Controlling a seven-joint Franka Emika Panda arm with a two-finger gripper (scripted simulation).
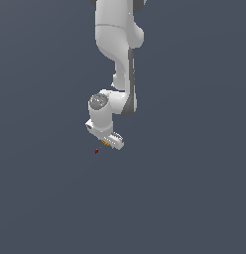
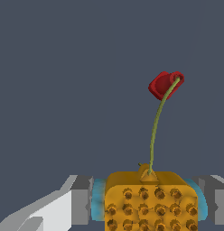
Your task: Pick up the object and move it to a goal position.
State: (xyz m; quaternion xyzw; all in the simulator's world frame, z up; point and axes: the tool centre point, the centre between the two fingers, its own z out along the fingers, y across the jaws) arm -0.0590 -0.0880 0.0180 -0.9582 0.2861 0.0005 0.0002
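No text or labels can be read anywhere.

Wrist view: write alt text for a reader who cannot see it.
A lumpy orange object with teal-blue ends sits clamped between the gripper's grey jaws, one on each side. A thin green stalk curves from its top to a small dark-red piece. Behind is plain dark blue-grey background.

Plain dark grey-blue surface (image 1: pixel 194 198), featureless; nothing discernibly resting on it.
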